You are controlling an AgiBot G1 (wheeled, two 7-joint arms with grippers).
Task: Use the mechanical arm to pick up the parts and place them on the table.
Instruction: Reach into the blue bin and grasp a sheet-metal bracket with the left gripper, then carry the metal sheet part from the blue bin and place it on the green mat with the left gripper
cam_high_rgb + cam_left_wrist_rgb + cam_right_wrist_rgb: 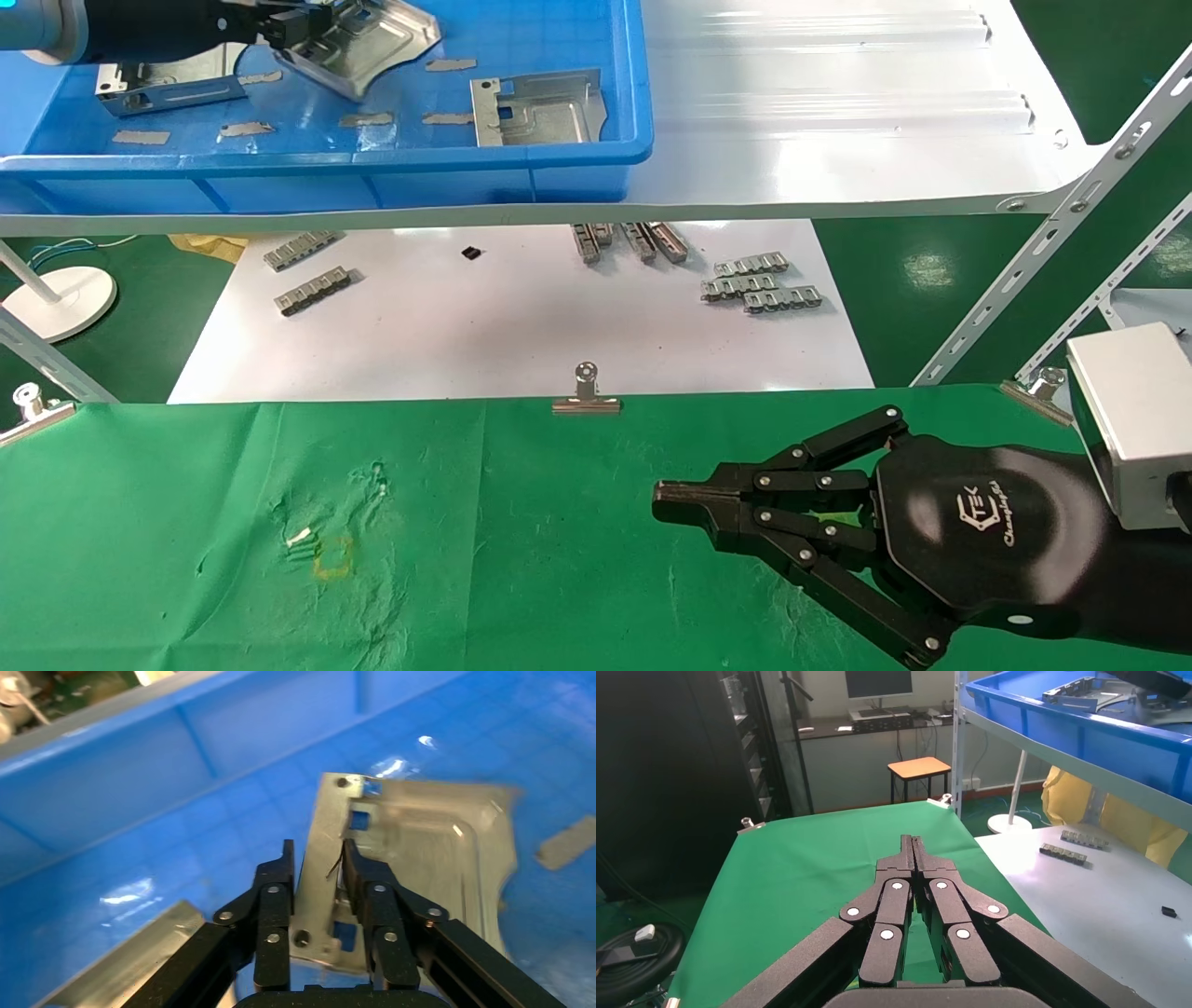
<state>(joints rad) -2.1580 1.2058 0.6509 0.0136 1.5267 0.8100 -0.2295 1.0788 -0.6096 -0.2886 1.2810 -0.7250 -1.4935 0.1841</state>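
Observation:
My left gripper (pixel 279 28) is inside the blue bin (pixel 372 158) on the white shelf. It is closing on the edge flange of a shiny grey bracket (pixel 368 42), which sits tilted above the bin floor. In the left wrist view the fingers (pixel 284 881) flank that bracket's (pixel 422 846) flange. Two more brackets lie in the bin, one at the right (pixel 535 110) and one at the left (pixel 163 84). My right gripper (pixel 661 499) is shut and empty, high over the green table (pixel 233 485); it also shows in the right wrist view (pixel 912 841).
The glossy white shelf (pixel 838 102) overhangs a white sheet (pixel 521 326) with small ribbed strips (pixel 759 284). Binder clips (pixel 586 391) edge the cloth. A yellow square mark (pixel 333 556) lies on the cloth at the left. Slotted shelf struts (pixel 1052 224) rise at the right.

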